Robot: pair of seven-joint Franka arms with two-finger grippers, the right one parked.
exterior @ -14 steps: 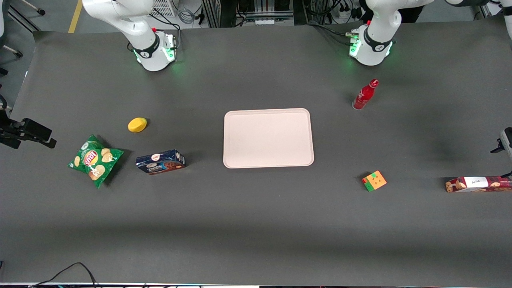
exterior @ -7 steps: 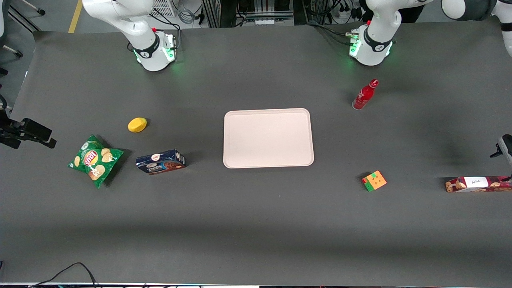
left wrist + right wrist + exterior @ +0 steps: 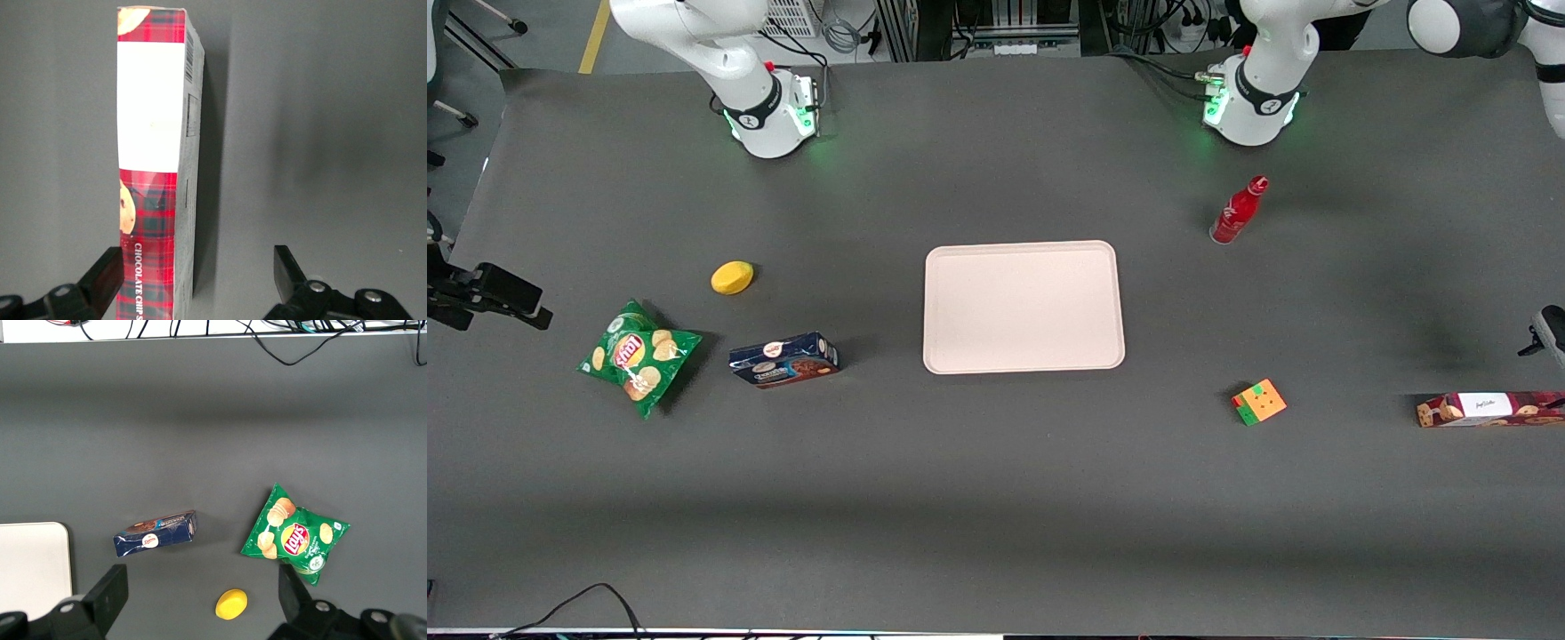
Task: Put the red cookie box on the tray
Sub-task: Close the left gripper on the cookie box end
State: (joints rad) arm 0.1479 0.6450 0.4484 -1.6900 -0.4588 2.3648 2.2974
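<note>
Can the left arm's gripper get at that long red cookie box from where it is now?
Probably yes. In the left wrist view the gripper hangs open above the red cookie box, its fingers straddling the box's end with bare table around it. Nothing lies near it; the cube sits well away toward the tray.

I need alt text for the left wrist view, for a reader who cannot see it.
The red cookie box, a long tartan carton with a white label band, lies on the dark grey table. The open gripper hovers above one end of the box, one finger on each side of it, not touching.
</note>
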